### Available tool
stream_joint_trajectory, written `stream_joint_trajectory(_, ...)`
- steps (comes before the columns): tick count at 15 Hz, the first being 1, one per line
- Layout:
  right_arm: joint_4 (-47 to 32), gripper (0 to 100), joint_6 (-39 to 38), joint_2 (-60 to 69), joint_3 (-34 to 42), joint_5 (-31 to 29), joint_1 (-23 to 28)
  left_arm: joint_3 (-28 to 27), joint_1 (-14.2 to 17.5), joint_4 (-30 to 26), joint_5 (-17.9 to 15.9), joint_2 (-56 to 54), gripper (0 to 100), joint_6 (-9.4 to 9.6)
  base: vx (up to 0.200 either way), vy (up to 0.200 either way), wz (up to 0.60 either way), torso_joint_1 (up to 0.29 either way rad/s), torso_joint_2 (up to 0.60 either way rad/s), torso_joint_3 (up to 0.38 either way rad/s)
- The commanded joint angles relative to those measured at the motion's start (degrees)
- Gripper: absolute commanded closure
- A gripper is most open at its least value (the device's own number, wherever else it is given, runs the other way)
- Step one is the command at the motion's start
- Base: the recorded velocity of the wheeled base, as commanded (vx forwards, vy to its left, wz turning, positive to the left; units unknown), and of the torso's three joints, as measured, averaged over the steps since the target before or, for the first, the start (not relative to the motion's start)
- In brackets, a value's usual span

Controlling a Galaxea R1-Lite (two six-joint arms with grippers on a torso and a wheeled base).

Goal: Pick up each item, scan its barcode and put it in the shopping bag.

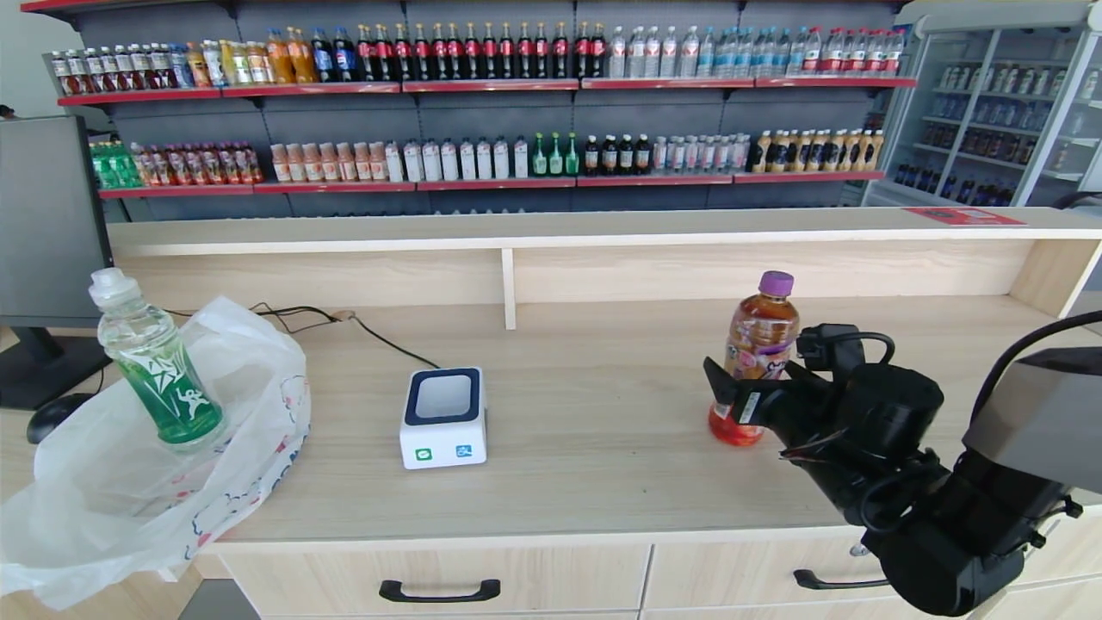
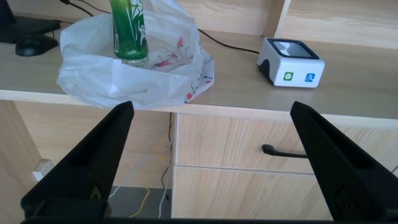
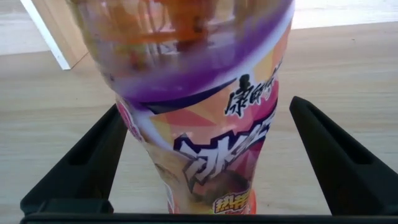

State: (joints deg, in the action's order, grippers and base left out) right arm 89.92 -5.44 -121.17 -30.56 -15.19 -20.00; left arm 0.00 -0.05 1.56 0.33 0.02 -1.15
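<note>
The tea bottle (image 1: 762, 340), orange with a purple cap, stands upright on the counter (image 1: 603, 465) towards the robot's right. It is the one item not yet bagged, so the step in hand looks like the pick-up of this second item.

Nearest the robot, the right arm reaches forward and low over the counter, its wrist roughly level. The right gripper (image 3: 207, 106) is set around the lower half of the bottle. Its jaws are spread wide, one on each side, and a gap shows on both sides in the right wrist view (so nothing is gripped yet). The next move, as I judge it, is to close on the body below the label's midline and lift straight up. The bottle's label must then be turned towards the scanner (image 1: 443, 418).

The left gripper (image 2: 211, 106) is at about counter height in front of the drawers, jaws wide apart and holding nothing.

Further along, the scanner sits mid-counter, its window facing up. Beyond it to the left lies the shopping bag (image 1: 103, 491), with a green bottle (image 1: 159, 370) standing upright inside it.
</note>
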Motion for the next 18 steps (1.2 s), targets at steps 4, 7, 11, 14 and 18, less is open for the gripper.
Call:
stream_joint_trajectory(4, 0.08, 0, 0.08, -1.96, -2.57, -0.02, 0.05, 0.0, -0.04, 0.02, 0.02, 0.06, 0, 0.0, 0.0, 0.0, 0.0, 0.0, 0.0, 0.0)
stream_joint_trajectory(7, 0.08, 0, 0.08, -2.84, -4.24, -0.02, 0.05, 0.0, -0.04, 0.02, 0.02, 0.06, 0, 0.0, 0.0, 0.0, 0.0, 0.0, 0.0, 0.0)
stream_joint_trajectory(11, 0.08, 100, 0.08, -2.58, -4.07, -0.02, 0.05, 0.0, -0.04, 0.11, 0.02, 0.06, 0, 0.0, 0.0, 0.0, 0.0, 0.0, 0.0, 0.0)
stream_joint_trajectory(14, 0.08, 100, -0.1, -2.22, -4.68, -0.02, -0.03, 0.0, -0.04, 0.11, 0.02, 0.06, 0, 0.0, 0.0, 0.0, 0.0, 0.0, 0.0, 0.0)
stream_joint_trajectory(18, 0.08, 100, -0.19, -0.73, -4.15, -0.02, 0.05, 0.0, 0.05, 0.02, 0.02, 0.06, 0, -0.52, 0.0, 0.0, 0.0, 0.0, 0.0, 0.0)
